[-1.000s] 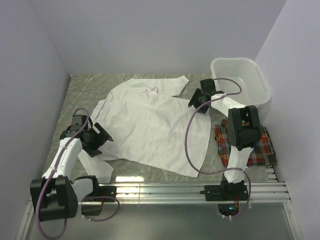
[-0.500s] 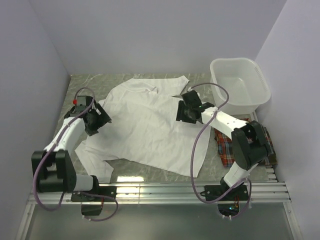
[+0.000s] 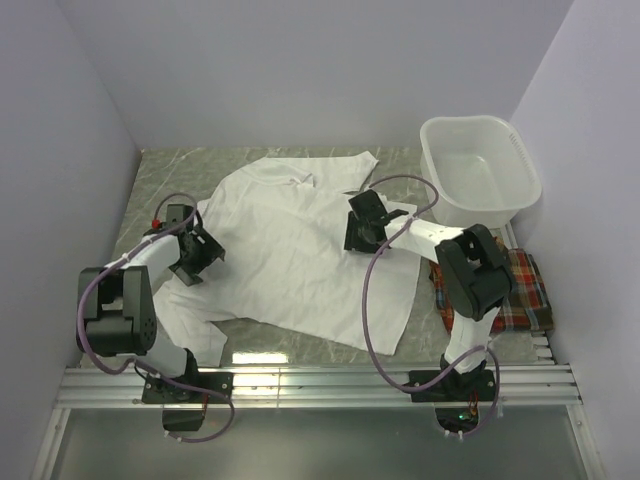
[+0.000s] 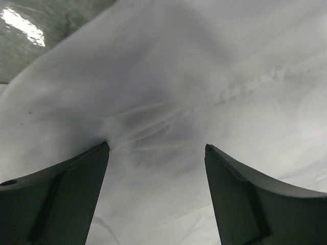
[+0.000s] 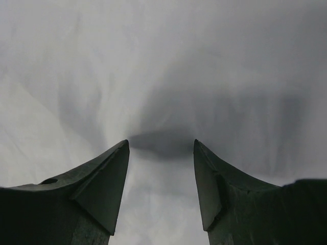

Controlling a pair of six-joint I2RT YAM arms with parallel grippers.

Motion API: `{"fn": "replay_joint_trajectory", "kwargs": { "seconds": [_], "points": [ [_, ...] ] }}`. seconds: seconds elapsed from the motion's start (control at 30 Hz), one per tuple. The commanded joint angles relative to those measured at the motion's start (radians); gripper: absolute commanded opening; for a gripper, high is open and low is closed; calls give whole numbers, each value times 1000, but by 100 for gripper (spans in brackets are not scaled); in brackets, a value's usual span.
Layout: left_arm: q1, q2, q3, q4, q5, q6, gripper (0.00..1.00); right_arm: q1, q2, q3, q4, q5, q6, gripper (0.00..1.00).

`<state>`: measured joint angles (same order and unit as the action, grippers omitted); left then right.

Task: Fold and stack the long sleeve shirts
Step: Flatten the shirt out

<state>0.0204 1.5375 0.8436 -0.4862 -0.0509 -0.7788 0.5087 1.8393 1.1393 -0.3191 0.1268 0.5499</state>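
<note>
Grey marbled tabletop (image 3: 165, 180) is carrying the white shirt (image 3: 290, 260), lying spread flat at its middle. Both claws are hanging low over that cloth with jaws apart, gripping nothing: the left gripper (image 3: 198, 258) at the shirt's left edge, the right gripper (image 3: 360, 232) at its right side. The plaid shirt (image 3: 522, 290) is lying well off to the right.

The desk (image 3: 160, 180) has a grey-green marbled top. A white shirt (image 3: 290, 270) lies spread open over its middle, the collar toward the left side. A folded plaid shirt (image 3: 527, 290) lies at the right edge. A white plastic basin (image 3: 466, 120) stands in the far right corner, behind the plaid shirt.
</note>
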Motion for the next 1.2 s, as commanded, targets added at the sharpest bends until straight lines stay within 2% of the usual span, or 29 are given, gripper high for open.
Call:
{"fn": "replay_joint_trajectory", "kwargs": {
  "seconds": [0.0,0.2,0.4,0.53,0.63,0.77,0.87,0.9,1.17],
  "points": [
    [49,12,-103,-6,-7,-69,84,-9,35,30,37,36,19,61],
    [107,-62,-201,-35,-9,-97,83,-22,60,30,41,37,16,61],
    [144,-229,-274,-95,-18,-147,83,-58,89,76,20,39,2,61],
    [157,-312,-267,-152,5,-197,84,-84,101,132,-3,43,-28,61],
    [158,-375,-219,-178,-4,-189,86,-82,52,140,-6,33,-79,62],
    [112,-428,-71,-138,-53,-120,92,-65,-50,122,-21,4,-119,64],
    [-14,-363,81,-89,-161,-47,92,-4,-127,94,-24,-18,-151,65],
    [-87,-293,119,-74,-167,-19,93,14,-141,89,-28,-26,-156,65],
    [-209,143,527,26,-156,139,91,275,-163,70,-63,-98,-186,70]
  ]
}}
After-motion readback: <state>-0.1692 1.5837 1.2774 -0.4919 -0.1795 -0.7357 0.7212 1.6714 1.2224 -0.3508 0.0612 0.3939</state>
